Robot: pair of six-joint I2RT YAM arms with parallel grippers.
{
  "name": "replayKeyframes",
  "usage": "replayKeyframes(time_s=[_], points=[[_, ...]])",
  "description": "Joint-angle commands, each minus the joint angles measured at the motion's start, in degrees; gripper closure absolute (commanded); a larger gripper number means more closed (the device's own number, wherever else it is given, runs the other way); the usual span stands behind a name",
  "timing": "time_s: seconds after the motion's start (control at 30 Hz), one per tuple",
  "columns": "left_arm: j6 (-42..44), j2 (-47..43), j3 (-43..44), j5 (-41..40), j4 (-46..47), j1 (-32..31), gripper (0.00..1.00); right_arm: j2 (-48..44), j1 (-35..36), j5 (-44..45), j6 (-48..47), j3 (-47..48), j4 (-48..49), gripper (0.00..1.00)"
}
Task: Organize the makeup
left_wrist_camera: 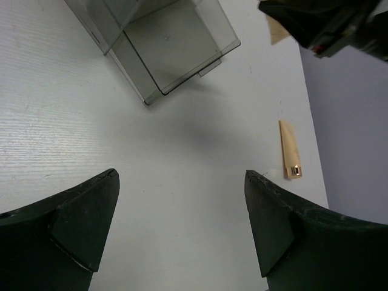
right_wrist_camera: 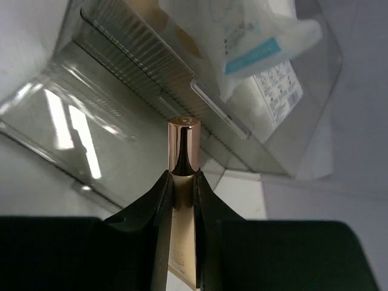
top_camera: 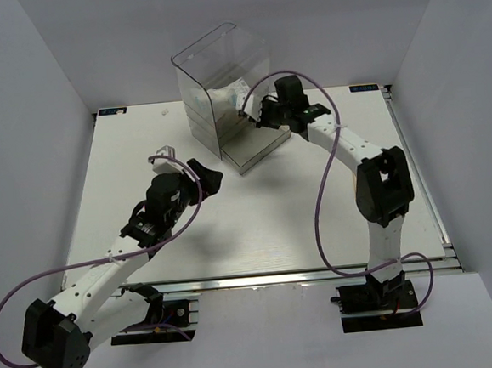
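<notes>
While both arms are hanging over the table, setup: clear drawer box [top_camera: 219, 58] is standing at the far middle of the white table [top_camera: 258, 226].
Right gripper [right_wrist_camera: 183, 179]: is pinching the slim beige stick [right_wrist_camera: 183, 151]; jaws are sitting narrow, pressing both its sides.
Stick shape: thin cylinder, beige body, shiny rose-gold metallic cap is poking out past the black fingertips.
Stick location: is being held in the air just in front of the box, cap pointing at the box's drawer fronts.
Right gripper, top view [top_camera: 247, 110]: is hovering at the box's right front, above the open drawer [top_camera: 251, 145].
Open drawer: smoky clear plastic, flat rectangular tray, is sticking out at the box base.
Box texture [right_wrist_camera: 73, 115]: glossy see-through walls are throwing glare streaks; one drawer front is ribbed.
Sachet [right_wrist_camera: 254, 36]: flat, crinkled, white-and-clear film with blue print, is lying inside the box; which compartment, cannot tell.
Left gripper [left_wrist_camera: 182, 224]: jaws are standing wide, gripping nothing; matte black wedge-shaped fingers.
Left gripper, top view [top_camera: 189, 167]: is hanging above bare table, left of the box and apart from it.
Beige tube [left_wrist_camera: 291, 148]: flat, tapered, gold end, is lying on the table near its edge, well apart from the left fingers.
Table surface [left_wrist_camera: 60, 109]: matte white, faint fine grain.
</notes>
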Motion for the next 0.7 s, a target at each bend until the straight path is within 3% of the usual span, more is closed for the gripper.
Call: replayKeyframes(time_s=[0.0, 0.1, 0.17, 0.23, 0.27, 0.3, 0.4, 0.43, 0.57, 0.67], points=[[-0.81, -3.27, -1.48, -2.30, -1.16, 0.32, 0.07, 2.56, 0.35, 3.24, -24.44, -2.68, 12.50, 0.99], [-0.64, -4.15, -1.13, -2.92, -2.13, 0.32, 0.07, 4.57, 1.05, 2.09, -34.39, -6.56, 19.50, 0.97], [-0.46, -4.32, -0.87, -3.44, -2.66, 0.32, 0.07, 6.51, 1.23, 1.74, -35.19, -2.55, 18.20, 0.96], [-0.46, -4.67, -0.78, -3.54, -3.10, 0.32, 0.07, 9.23, 1.23, 1.57, -35.37, 1.68, 14.78, 0.88], [-0.63, -4.85, -0.86, -3.54, -3.10, 0.41, 0.07, 9.68, 1.32, 1.48, -36.50, 1.87, 14.77, 0.83], [-0.90, -5.11, -1.30, -3.54, -2.75, 0.32, 0.07, 10.03, 1.23, 1.22, -37.21, 1.61, 14.76, 0.65], [-1.16, -5.03, -1.83, -3.36, -2.13, 0.32, 0.07, 10.82, 1.58, 1.30, -38.01, 0.21, 16.78, 0.42], [-1.16, -4.94, -1.75, -3.27, -1.96, 0.32, 0.07, 11.17, 1.58, 2.17, -37.57, 0.38, 17.31, 0.39], [-0.64, -4.24, -1.04, -3.10, -2.13, 0.32, 0.07, 11.44, 1.58, 4.55, -32.83, 1.61, 18.10, 0.36], [-0.72, -4.24, -1.39, -3.01, -1.26, 0.32, 0.07, 8.28, 0.97, 7.35, -22.14, 1.61, 19.16, 0.42]])
